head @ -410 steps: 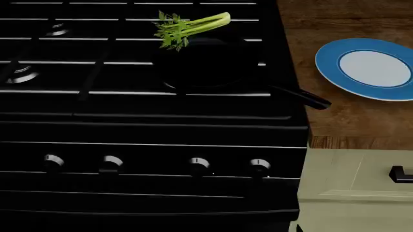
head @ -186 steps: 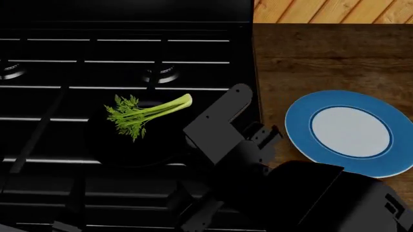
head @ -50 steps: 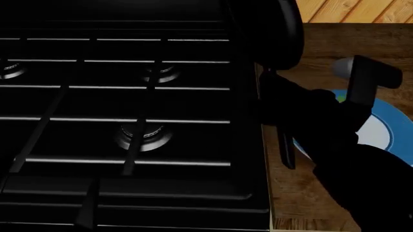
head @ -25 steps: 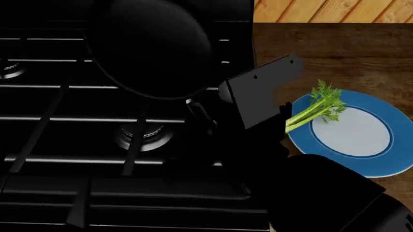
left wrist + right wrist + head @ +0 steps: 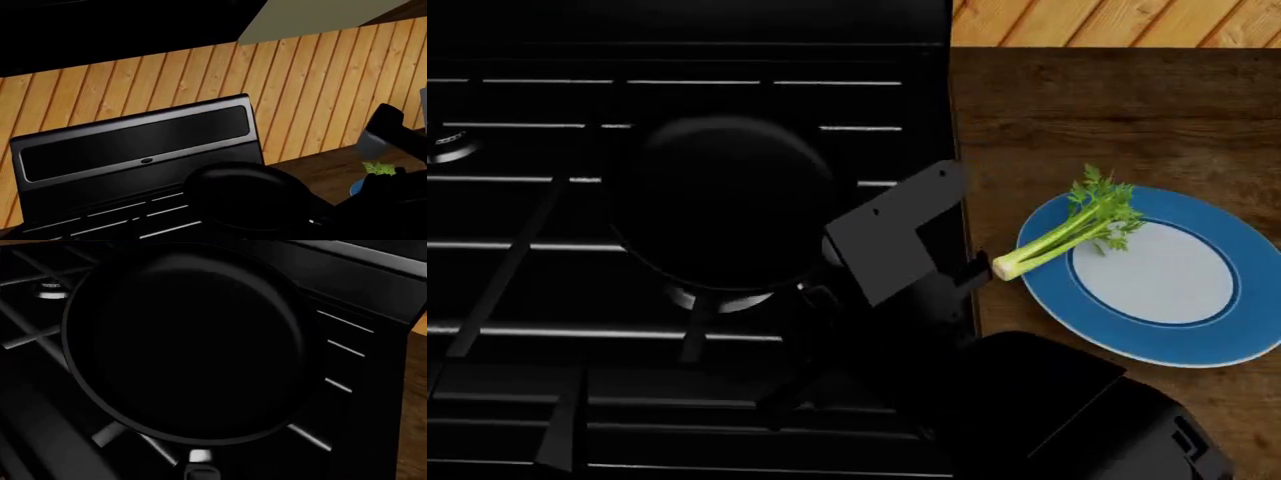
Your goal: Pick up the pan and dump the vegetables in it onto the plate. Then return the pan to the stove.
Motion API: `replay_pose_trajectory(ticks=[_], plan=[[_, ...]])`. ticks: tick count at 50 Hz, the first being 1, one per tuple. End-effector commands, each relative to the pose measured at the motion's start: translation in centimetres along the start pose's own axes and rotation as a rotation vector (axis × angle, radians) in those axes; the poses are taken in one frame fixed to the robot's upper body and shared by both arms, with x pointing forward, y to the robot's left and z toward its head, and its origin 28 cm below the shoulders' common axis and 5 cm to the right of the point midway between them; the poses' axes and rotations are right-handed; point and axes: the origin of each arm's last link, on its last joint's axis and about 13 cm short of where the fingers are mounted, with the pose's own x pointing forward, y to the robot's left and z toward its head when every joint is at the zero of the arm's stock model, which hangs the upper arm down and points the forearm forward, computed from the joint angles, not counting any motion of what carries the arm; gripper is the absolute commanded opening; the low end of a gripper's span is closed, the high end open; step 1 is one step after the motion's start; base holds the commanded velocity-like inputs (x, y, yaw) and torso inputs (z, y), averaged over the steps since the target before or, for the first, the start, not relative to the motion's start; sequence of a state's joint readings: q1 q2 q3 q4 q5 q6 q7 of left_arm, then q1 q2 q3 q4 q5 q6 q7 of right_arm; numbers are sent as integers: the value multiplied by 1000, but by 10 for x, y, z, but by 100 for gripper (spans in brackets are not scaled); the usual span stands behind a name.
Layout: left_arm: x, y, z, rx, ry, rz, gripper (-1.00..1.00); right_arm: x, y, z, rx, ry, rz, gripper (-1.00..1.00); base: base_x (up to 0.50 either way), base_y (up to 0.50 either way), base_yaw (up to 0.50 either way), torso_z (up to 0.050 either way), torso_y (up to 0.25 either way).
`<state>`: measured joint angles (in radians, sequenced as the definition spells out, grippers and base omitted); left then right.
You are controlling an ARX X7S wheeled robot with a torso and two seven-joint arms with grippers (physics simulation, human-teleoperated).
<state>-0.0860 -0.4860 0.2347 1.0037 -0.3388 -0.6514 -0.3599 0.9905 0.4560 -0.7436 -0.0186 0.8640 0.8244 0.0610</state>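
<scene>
One broad black stove fills most of our head view, beside a brown wooden surface. We see the pan empty over the front burner, its handle running toward our right claw; whether that claw is clamped on it we cannot tell. On the plate lies the celery, its stem end overhanging the blue rim.

Head view steeply down on stove; right wrist close above it; left wrist seemingly farther back.
</scene>
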Motion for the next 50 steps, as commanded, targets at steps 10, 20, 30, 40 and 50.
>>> replay_pose_trajectory(ticks=[10,20,30,40,50], plan=[[-4,3,1,-38,-12,-6,100,14,-8,8,-92,65,-37,-100,0,0,0,0,2],[-4,3,3,-38,-14,-2,100,30,-7,1,-83,88,-15,-100,0,0,0,1,1],[-5,3,3,-38,-13,0,100,46,-8,-10,-49,104,4,-100,0,0,0,0,2],[-7,3,3,-40,-16,6,100,61,-6,-16,-31,125,30,-100,1,0,2,0,0],[-7,4,3,-46,-22,11,100,31,3,-4,-53,77,40,100,2,0,2,0,0]])
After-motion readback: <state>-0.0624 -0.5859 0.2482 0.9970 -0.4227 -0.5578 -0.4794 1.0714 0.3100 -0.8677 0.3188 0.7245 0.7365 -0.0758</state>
